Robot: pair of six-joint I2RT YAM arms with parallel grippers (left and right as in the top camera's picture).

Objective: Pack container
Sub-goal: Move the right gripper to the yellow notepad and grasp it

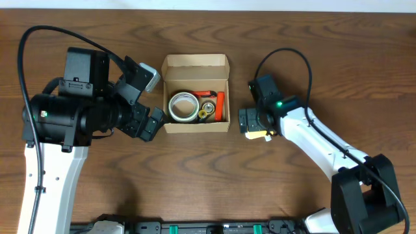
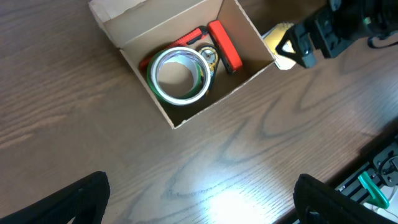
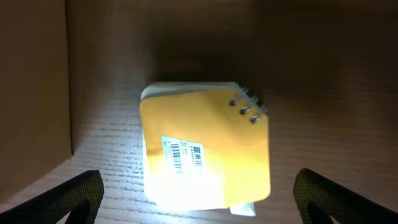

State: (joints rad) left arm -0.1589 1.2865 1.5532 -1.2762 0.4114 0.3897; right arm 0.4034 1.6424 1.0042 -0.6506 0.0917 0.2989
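The container (image 1: pixel 195 68) is a small tan cardboard box, open, at the table's middle. It holds a tape roll (image 1: pixel 184 106), a red item (image 1: pixel 220 105) and a small gold round item (image 1: pixel 208 112). It also shows in the left wrist view (image 2: pixel 199 106). My left gripper (image 1: pixel 148 123) is open and empty, just left of the box (image 2: pixel 199 199). My right gripper (image 1: pixel 249 123) is open, right of the box, hanging over a yellow packet (image 3: pixel 205 152) with a barcode that lies on the table between its fingers (image 3: pixel 199 199). The packet also shows in the overhead view (image 1: pixel 258 134).
The wooden table (image 1: pixel 325 45) spreads around the box. The front table edge with dark rail hardware (image 2: pixel 379 180) lies at the lower right of the left wrist view. The box's side wall (image 3: pixel 34 74) stands at the left of the right wrist view.
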